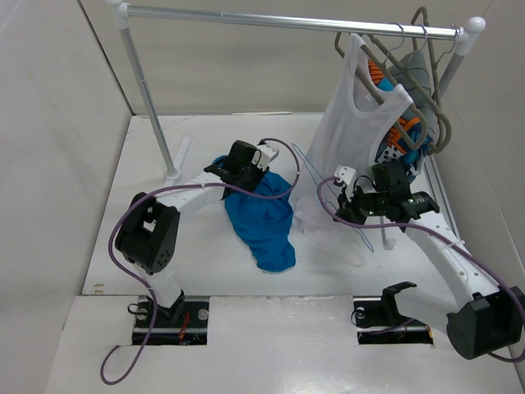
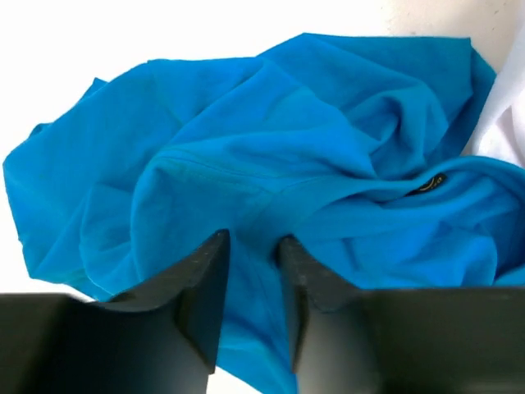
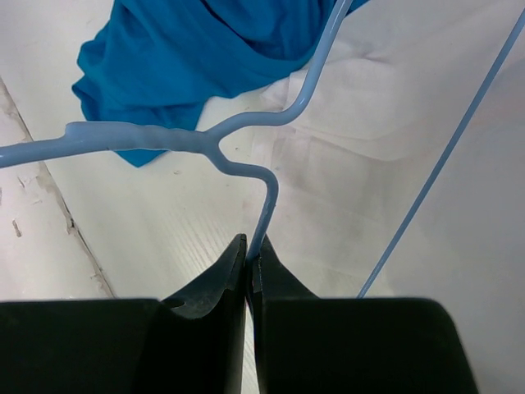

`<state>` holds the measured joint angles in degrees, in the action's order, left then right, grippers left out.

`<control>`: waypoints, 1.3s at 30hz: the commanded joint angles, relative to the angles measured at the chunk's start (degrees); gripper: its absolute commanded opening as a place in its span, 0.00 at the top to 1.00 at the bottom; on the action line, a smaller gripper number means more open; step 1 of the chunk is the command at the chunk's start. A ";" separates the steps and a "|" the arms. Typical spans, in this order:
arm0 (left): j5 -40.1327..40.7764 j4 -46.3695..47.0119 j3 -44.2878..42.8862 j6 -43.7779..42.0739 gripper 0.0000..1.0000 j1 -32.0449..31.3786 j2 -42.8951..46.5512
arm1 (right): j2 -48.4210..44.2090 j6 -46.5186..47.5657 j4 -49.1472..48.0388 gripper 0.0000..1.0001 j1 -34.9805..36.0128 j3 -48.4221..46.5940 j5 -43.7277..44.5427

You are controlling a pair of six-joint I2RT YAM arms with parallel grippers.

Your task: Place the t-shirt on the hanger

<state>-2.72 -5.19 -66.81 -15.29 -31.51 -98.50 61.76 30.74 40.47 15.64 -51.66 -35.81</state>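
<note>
The bright blue t-shirt (image 1: 262,217) lies crumpled on the white table between the two arms. My left gripper (image 1: 235,182) sits on its upper edge. In the left wrist view a fold of the t-shirt (image 2: 287,148) fills the narrow gap between the jaws of the left gripper (image 2: 253,242), which is closing on it. The pale-blue wire hanger (image 3: 148,138) is held just below its twisted neck by my right gripper (image 3: 253,246), shut on the wire. From above, the hanger (image 1: 365,236) slants by the right gripper (image 1: 343,212), to the right of the shirt.
A clothes rail (image 1: 287,18) spans the back on white posts (image 1: 152,98). A white tank top (image 1: 357,123) hangs from it down to the table, beside a patterned garment (image 1: 402,131) and grey hangers (image 1: 426,74). White fabric (image 3: 353,148) lies under the hanger.
</note>
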 commanded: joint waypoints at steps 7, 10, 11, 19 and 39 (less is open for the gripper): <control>0.35 0.44 0.89 -2.20 0.70 0.39 2.16 | -1.55 1.43 -0.21 1.00 -0.52 0.15 -3.30; 0.87 0.44 1.41 -2.20 0.44 0.39 2.17 | -2.08 1.43 -0.21 1.00 -0.52 0.15 -3.30; 0.88 0.44 1.42 -2.20 0.44 0.92 2.17 | -2.08 1.43 -0.21 1.00 -0.52 0.15 -3.30; -1.41 -2.01 -0.34 -0.53 0.61 2.94 4.10 | -3.13 1.43 0.31 1.00 -0.52 0.15 -2.24; 3.86 1.32 2.65 -8.96 0.36 -7.86 -1.97 | -3.84 1.43 0.31 1.00 -0.52 -0.90 -1.72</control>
<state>-0.80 -5.87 -64.16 -22.39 -38.04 -102.17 59.46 31.27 41.21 15.42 -51.53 -36.97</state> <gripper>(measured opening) 0.634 0.076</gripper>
